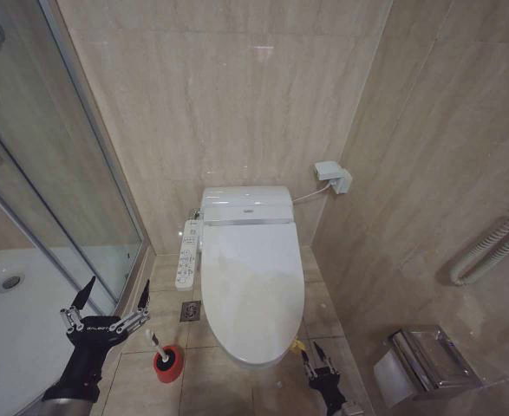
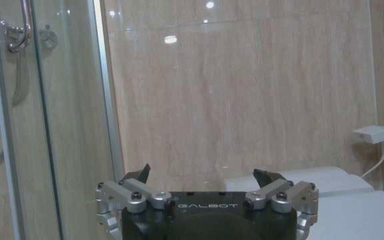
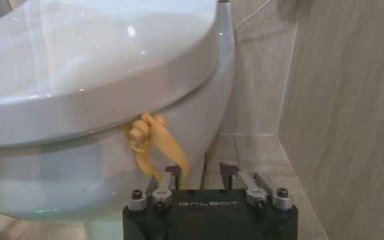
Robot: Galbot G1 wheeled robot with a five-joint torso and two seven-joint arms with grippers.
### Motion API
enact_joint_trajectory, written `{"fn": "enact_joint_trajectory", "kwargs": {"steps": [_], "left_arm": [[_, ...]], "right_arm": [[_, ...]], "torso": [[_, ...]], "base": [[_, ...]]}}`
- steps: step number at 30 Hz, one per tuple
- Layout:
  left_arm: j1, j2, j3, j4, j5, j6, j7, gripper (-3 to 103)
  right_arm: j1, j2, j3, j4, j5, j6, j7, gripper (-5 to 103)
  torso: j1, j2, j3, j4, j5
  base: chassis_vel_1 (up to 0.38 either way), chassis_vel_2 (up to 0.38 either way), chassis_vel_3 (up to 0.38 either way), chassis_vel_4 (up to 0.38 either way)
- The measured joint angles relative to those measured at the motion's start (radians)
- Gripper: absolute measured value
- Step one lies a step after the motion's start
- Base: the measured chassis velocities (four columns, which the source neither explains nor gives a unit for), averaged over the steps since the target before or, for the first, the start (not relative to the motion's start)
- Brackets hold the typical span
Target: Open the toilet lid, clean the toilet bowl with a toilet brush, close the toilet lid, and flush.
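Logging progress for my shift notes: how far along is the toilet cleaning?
Nothing looks done: the toilet lid is down and the toilet brush sits in its red holder. The right tool is open near the yellow loop; the left tool hovers open. Every step remains.

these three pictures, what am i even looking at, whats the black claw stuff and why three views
It is a two-armed robot in a bathroom. The wide picture comes from a camera on its head, looking down at a toilet with the toilet lid shut. The other two come from cameras on its wrists.

The black claws are its grippers. The left gripper hangs open near the shower glass, above the toilet brush standing in its red holder on the floor. The right gripper is low by the toilet's front, open, close to a yellow loop that hangs from under the lid's edge. Neither gripper holds anything.
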Motion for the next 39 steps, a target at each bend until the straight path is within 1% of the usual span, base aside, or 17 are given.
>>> {"fn": "enact_joint_trajectory", "kwargs": {"steps": [6, 7, 12, 13, 15, 17, 19, 22, 23, 25, 26, 27, 31, 32, 34, 37, 39], "left_arm": [[0.0, 0.0, 0.0, 0.0, 0.0, 0.0, 0.0, 100], [0.0, 0.0, 0.0, 0.0, 0.0, 0.0, 0.0, 100], [0.0, 0.0, 0.0, 0.0, 0.0, 0.0, 0.0, 100], [0.0, 0.0, 0.0, 0.0, 0.0, 0.0, 0.0, 100], [0.0, 0.0, 0.0, 0.0, 0.0, 0.0, 0.0, 100], [0.0, 0.0, 0.0, 0.0, 0.0, 0.0, 0.0, 100], [0.0, 0.0, 0.0, 0.0, 0.0, 0.0, 0.0, 100], [0.0, 0.0, 0.0, 0.0, 0.0, 0.0, 0.0, 100], [0.0, 0.0, 0.0, 0.0, 0.0, 0.0, 0.0, 100], [0.0, 0.0, 0.0, 0.0, 0.0, 0.0, 0.0, 100], [0.0, 0.0, 0.0, 0.0, 0.0, 0.0, 0.0, 100], [0.0, 0.0, 0.0, 0.0, 0.0, 0.0, 0.0, 100], [0.0, 0.0, 0.0, 0.0, 0.0, 0.0, 0.0, 100], [0.0, 0.0, 0.0, 0.0, 0.0, 0.0, 0.0, 100], [0.0, 0.0, 0.0, 0.0, 0.0, 0.0, 0.0, 100], [0.0, 0.0, 0.0, 0.0, 0.0, 0.0, 0.0, 100], [0.0, 0.0, 0.0, 0.0, 0.0, 0.0, 0.0, 100]], "right_arm": [[0.008, 0.017, -0.008, -0.005, 0.002, 0.015, 0.0, 41], [0.009, 0.019, -0.009, -0.005, 0.005, 0.016, 0.0, 14], [0.005, 0.015, 0.002, 0.022, 0.026, 0.015, 0.0, 14], [-0.001, 0.014, 0.01, 0.04, 0.04, 0.012, -0.001, 1], [-0.006, 0.013, 0.017, 0.055, 0.053, 0.008, -0.003, 1], [-0.033, 0.004, 0.047, 0.115, 0.101, -0.012, -0.013, 1], [-0.043, 0.0, 0.056, 0.135, 0.117, -0.016, -0.015, 1], [-0.101, -0.015, 0.094, 0.247, 0.208, -0.047, -0.021, 0], [-0.101, -0.015, 0.094, 0.247, 0.208, -0.047, -0.021, 0], [-0.143, -0.022, 0.117, 0.337, 0.276, -0.07, -0.021, 0], [-0.164, -0.025, 0.13, 0.384, 0.306, -0.079, -0.021, 0], [-0.164, -0.025, 0.13, 0.384, 0.306, -0.079, -0.021, 0], [-0.226, -0.028, 0.165, 0.537, 0.384, -0.102, -0.021, 0], [-0.226, -0.028, 0.165, 0.537, 0.384, -0.102, -0.021, 0], [-0.244, -0.031, 0.182, 0.648, 0.423, -0.129, -0.011, 0], [-0.242, -0.038, 0.192, 0.711, 0.442, -0.152, 0.002, 0], [-0.215, -0.055, 0.198, 0.79, 0.473, -0.187, 0.027, 0]], "torso": [[0.0, 0.0, 0.0, 0.0001, 0.0], [0.0, 0.0, 0.0, 0.0001, 0.0001], [0.0, 0.0, 0.0, 0.0001, 0.0001], [0.0, 0.0, 0.0, 0.0001, 0.0001], [0.0, 0.0, 0.0, 0.0001, 0.0001], [0.0, 0.0, 0.0, 0.0002, 0.0003], [0.0, 0.0, 0.0, 0.0004, 0.0003], [0.0, 0.0, 0.0, 0.0006, 0.0007], [0.0, 0.0, 0.0, 0.0006, 0.0007], [0.0, 0.0, 0.0, 0.0006, 0.0007], [0.0, 0.0, 0.0, 0.0003, 0.0005], [0.0, 0.0, 0.0, 0.0003, 0.0005], [0.0, 0.0, 0.0, -0.0001, 0.0003], [0.0, 0.0, 0.0, -0.0001, 0.0003], [0.0, 0.0, 0.0, -0.0001, 0.0], [0.0, 0.0, 0.0, -0.0002, -0.0004], [0.0, 0.0, 0.0, -0.0001, -0.0004]], "base": [[0.0, 0.0, 0.0, 0.0], [0.0, 0.0, 0.0, 0.0], [0.0, 0.0, 0.0, 0.0], [0.0, 0.0, 0.0, 0.0], [0.0, 0.0, 0.0, 0.0], [0.0, 0.0, 0.0, 0.0], [0.0, 0.0, 0.0, 0.0], [0.0, 0.0, 0.0, 0.0], [0.0, 0.0, 0.0, 0.0], [0.0, 0.0, 0.0, 0.0], [0.0, 0.0, 0.0, 0.0], [0.0, 0.0, 0.0, 0.0], [0.0, 0.0, 0.0, 0.0], [0.0, 0.0, 0.0, 0.0], [0.0, 0.0, 0.0, 0.0], [0.0, 0.0, 0.0, 0.0], [0.0, 0.0, 0.0, 0.0]]}}
